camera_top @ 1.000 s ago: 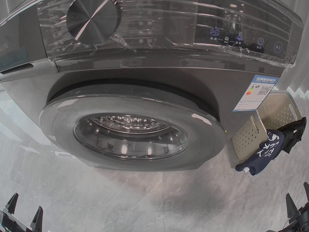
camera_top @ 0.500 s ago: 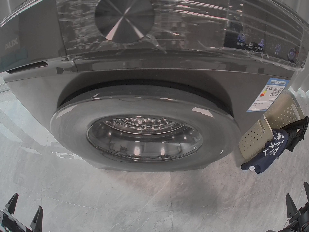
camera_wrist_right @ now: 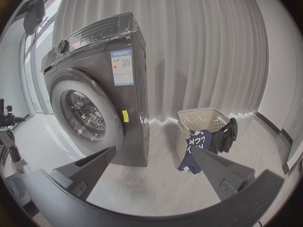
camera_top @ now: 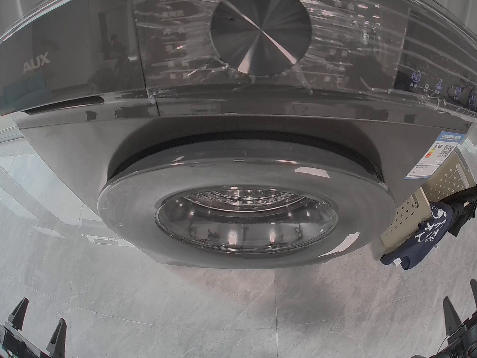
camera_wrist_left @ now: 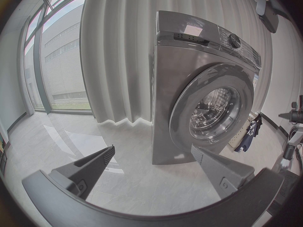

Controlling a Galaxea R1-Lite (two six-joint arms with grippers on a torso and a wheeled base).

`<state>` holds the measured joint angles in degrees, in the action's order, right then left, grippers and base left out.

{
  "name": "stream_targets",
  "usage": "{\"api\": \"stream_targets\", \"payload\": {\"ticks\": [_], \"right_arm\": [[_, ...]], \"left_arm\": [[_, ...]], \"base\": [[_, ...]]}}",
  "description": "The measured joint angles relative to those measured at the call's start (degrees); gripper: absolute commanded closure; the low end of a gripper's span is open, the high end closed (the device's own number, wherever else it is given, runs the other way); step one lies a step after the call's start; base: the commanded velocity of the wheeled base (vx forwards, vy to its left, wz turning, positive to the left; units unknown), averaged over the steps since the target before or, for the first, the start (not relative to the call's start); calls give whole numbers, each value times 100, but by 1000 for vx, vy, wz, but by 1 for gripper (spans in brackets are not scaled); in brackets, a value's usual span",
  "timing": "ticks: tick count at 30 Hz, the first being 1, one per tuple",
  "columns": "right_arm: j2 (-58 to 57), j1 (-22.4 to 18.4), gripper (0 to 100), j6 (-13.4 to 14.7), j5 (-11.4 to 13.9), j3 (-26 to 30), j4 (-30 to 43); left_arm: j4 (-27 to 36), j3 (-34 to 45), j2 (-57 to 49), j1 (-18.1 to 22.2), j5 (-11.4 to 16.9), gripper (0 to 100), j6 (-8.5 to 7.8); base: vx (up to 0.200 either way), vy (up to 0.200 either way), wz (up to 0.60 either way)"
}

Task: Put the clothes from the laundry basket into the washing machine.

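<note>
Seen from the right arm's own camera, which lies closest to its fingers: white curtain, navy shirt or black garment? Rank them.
1. Navy shirt, draped over the near rim of the basket.
2. Black garment, on the basket's side rim, slightly farther back.
3. White curtain, farthest, behind the basket.

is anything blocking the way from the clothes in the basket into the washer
Yes: the door of the washer is shut over the drum opening. The clothes hang over the rim of the basket beside the washer. Nothing else visible lies between them.
</note>
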<state>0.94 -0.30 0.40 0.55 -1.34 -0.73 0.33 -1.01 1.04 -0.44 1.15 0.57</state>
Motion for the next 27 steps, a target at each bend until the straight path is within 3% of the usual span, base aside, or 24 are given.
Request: {"api": "stream_targets", "payload": {"ticks": [6, 11, 15, 20, 27], "right_arm": [[319, 21, 0, 138, 308, -640, 11], [1242, 40, 0, 169, 814, -872, -57], [2237, 162, 0, 169, 1163, -959, -514], [3589, 590, 0, 189, 1436, -1031, -1352], [5190, 1421, 0, 239, 1616, -1161, -2242]], "left_arm": [[0, 0, 0, 0, 0, 0, 2], [2, 0, 0, 0, -2, 0, 2], [0, 0, 0, 0, 0, 0, 0], [0, 0, 0, 0, -2, 0, 2], [0, 0, 0, 0, 0, 0, 2]], "base": [[0, 0, 0], [0, 0, 0], [0, 0, 0], [0, 0, 0], [0, 0, 0]]}}
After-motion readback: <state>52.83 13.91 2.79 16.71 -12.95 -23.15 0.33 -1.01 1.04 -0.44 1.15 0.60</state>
